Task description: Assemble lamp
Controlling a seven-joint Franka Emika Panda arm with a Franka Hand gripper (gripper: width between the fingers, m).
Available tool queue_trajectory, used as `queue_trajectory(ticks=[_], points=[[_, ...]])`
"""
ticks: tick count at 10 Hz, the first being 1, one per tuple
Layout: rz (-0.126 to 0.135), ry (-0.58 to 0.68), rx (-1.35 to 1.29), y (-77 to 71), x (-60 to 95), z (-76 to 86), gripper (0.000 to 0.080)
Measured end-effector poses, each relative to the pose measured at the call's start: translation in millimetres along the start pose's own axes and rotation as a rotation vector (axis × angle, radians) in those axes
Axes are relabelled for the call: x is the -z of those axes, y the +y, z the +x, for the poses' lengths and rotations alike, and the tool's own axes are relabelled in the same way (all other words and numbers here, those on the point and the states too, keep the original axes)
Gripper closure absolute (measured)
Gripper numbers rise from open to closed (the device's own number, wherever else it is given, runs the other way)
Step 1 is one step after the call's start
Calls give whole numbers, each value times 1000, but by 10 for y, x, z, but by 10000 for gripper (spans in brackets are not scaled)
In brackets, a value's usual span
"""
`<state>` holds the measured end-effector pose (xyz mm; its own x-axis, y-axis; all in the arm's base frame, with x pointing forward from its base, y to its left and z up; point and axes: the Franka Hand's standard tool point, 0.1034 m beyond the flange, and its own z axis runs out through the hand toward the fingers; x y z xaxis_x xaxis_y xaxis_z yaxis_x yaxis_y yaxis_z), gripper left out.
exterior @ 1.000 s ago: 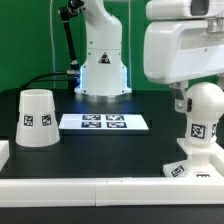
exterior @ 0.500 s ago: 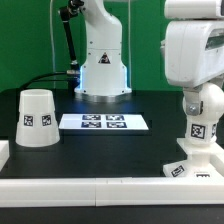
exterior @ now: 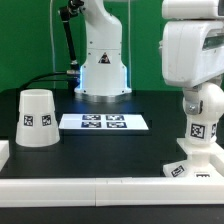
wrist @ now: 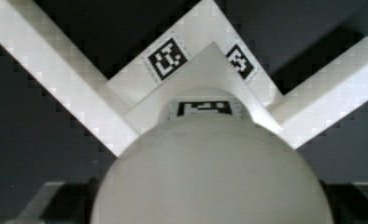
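Note:
The round-headed bulb point(exterior: 205, 106) stands upright on the low square base point(exterior: 188, 167) at the exterior view's right, its tag facing the camera. My gripper point(exterior: 203, 98) hangs straight over the bulb head, fingers on either side. In the wrist view the bulb head point(wrist: 207, 160) fills the lower middle. The jaws are closed on it. The base's tagged corner point(wrist: 199, 62) shows beyond the bulb. The truncated-cone shade point(exterior: 37, 117) stands alone at the exterior view's left.
The marker board point(exterior: 104, 122) lies flat between the shade and the base. A white rail point(exterior: 90, 186) runs along the front edge, and the base sits in its corner. The robot's pedestal point(exterior: 102, 70) stands at the back.
The hand turned about its vertical axis over the bulb between one second and half a second ago, showing a narrower face. The bulb's tag did not move. The jaws have closed on the bulb head since.

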<state>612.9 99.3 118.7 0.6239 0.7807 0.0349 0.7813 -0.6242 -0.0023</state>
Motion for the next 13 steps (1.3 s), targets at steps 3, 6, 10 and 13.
queue_trajectory(ticks=[3, 6, 10, 13], points=[[-13, 28, -361, -28, -5, -9, 222], [-15, 45, -713, -10, -7, -10, 220], [-11, 47, -952, 0, -8, -20, 219], [-8, 48, -1155, 7, -8, -27, 219]])
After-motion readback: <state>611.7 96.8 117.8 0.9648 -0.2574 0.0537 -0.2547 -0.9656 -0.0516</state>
